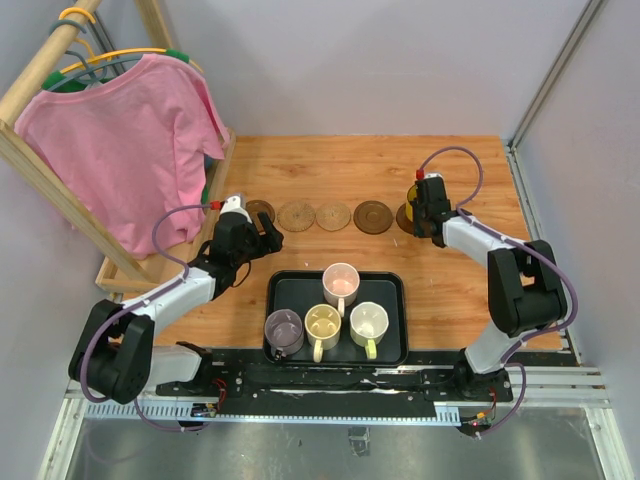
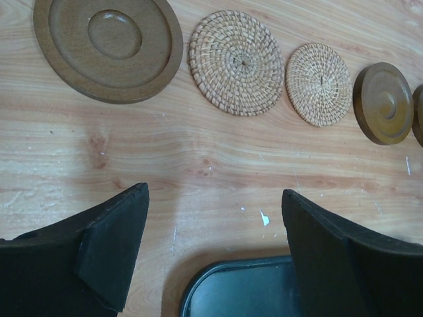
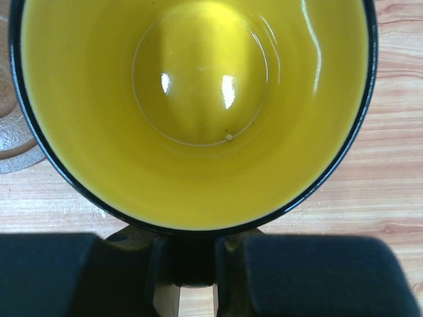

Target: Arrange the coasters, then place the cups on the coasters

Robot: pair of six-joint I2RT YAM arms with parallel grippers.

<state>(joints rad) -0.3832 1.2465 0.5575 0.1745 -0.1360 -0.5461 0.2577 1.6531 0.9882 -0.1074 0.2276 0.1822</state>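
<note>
Five coasters lie in a row across the table: dark (image 1: 260,210), woven tan (image 1: 296,216), woven tan (image 1: 333,216), dark (image 1: 373,216), and a dark one (image 1: 404,220) mostly hidden at the right end. My right gripper (image 3: 192,264) is shut on the dark handle of the amber-yellow cup (image 3: 198,99), which is upright by that last coaster (image 3: 12,142). The pink (image 1: 341,283), purple (image 1: 284,329), cream-yellow (image 1: 324,323) and pale green (image 1: 368,321) cups stand in the tray. My left gripper (image 2: 215,198) is open and empty, above bare wood just short of the coasters (image 2: 109,46).
The black tray (image 1: 392,285) sits at the near middle; its corner (image 2: 244,290) shows under my left gripper. A wooden rack with a pink shirt (image 1: 120,140) stands at the far left. Grey walls close the table's back and right side.
</note>
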